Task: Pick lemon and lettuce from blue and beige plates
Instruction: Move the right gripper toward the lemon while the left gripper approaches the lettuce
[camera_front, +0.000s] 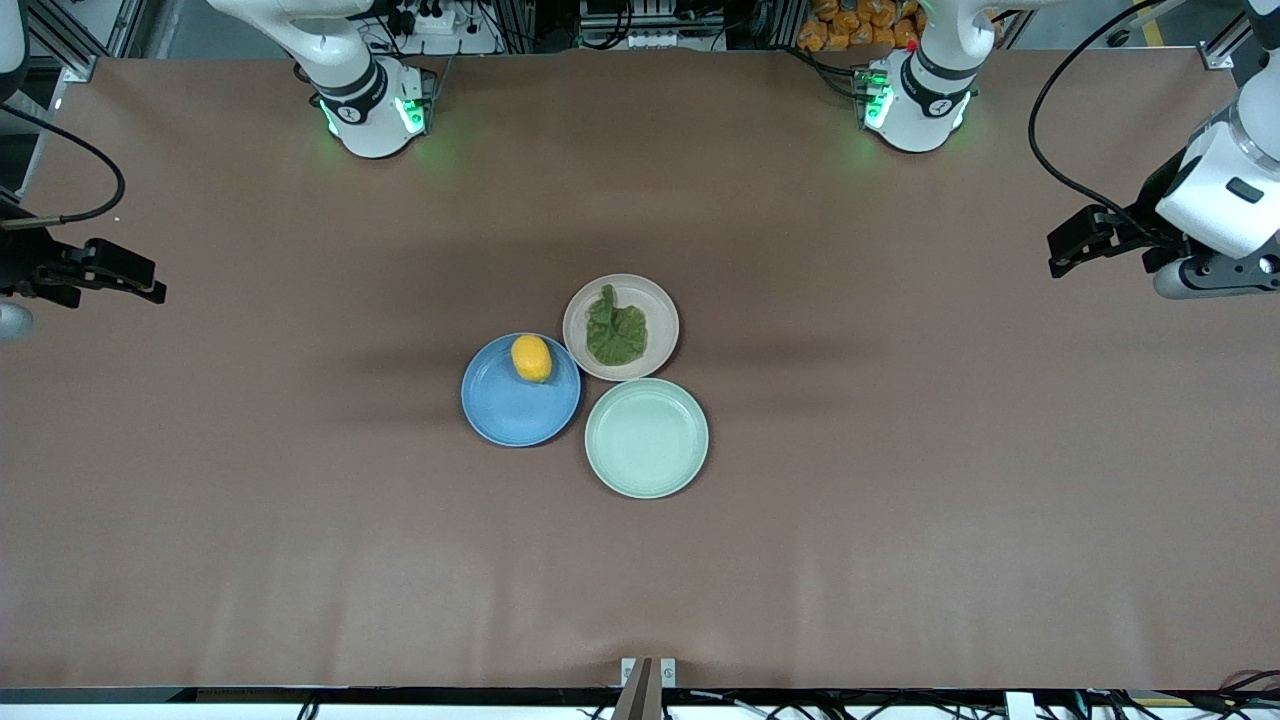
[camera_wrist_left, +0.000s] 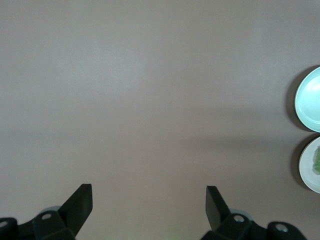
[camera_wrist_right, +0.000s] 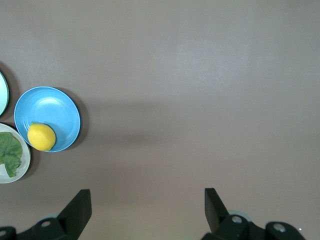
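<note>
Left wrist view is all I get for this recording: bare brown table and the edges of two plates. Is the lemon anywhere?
Observer: Yes. The small oval yellow lemon sits on the round medium-blue plate, near its rim.
Operator: What is the green bit on the paler plate?
Observer: A flat crinkled dark green lettuce leaf, lying on the round beige plate.
Operator: Where is the other arm?
Observer: The right gripper hangs with open fingers over bare table at its own end, holding nothing.

In the left wrist view, the edge cuts the beige plate (camera_wrist_left: 311, 167) and the mint plate (camera_wrist_left: 309, 100) beside it; only a sliver of lettuce (camera_wrist_left: 317, 159) shows.
</note>
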